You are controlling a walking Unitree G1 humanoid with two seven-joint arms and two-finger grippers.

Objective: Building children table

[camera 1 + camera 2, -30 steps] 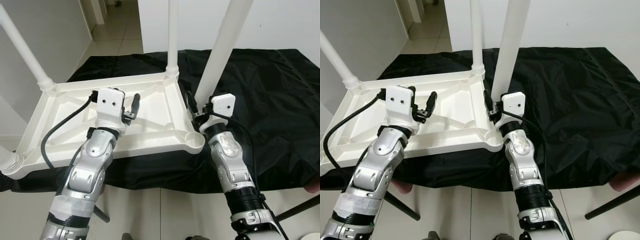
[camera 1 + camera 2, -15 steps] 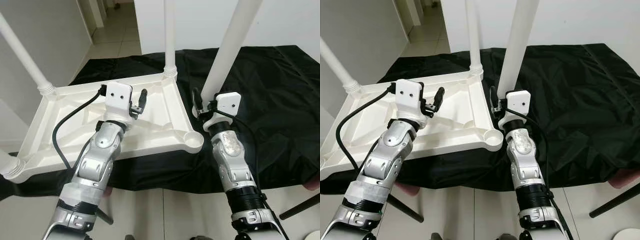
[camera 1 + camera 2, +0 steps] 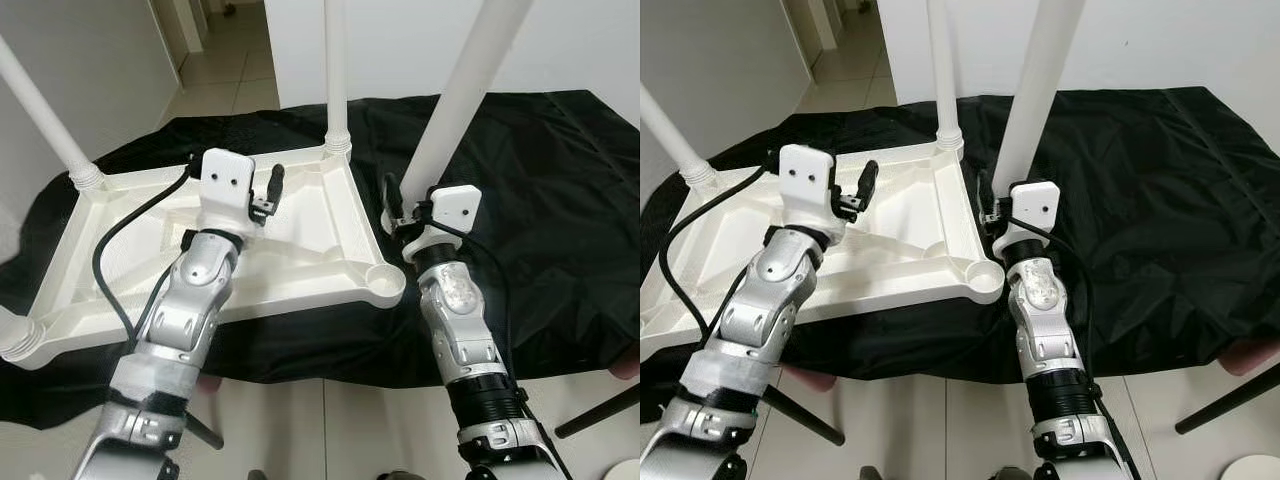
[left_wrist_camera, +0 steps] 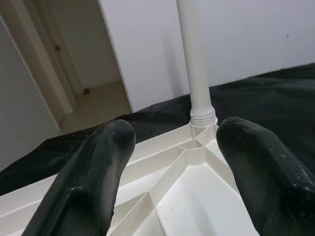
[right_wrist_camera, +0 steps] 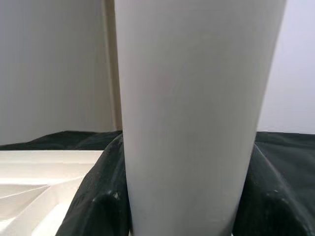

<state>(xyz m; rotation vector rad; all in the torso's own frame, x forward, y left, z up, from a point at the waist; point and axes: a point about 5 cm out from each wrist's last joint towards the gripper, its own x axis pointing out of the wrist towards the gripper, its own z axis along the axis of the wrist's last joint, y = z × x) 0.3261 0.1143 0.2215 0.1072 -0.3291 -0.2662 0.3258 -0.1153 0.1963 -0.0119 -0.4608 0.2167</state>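
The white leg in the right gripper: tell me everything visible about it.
The white leg is a smooth, matte tube that looks like plastic, widening upward and running out of the top of the head views. It tilts slightly, its lower end beside the empty corner socket of the upturned white tabletop, not in it. The right gripper is closed on its lower part, one black finger on each side. Below lies the black cloth.

Left tool (image 3: pixel 268 190) raised, fingers spread, right tool (image 3: pixel 398 207) fingers clamped, both forearms extended forward
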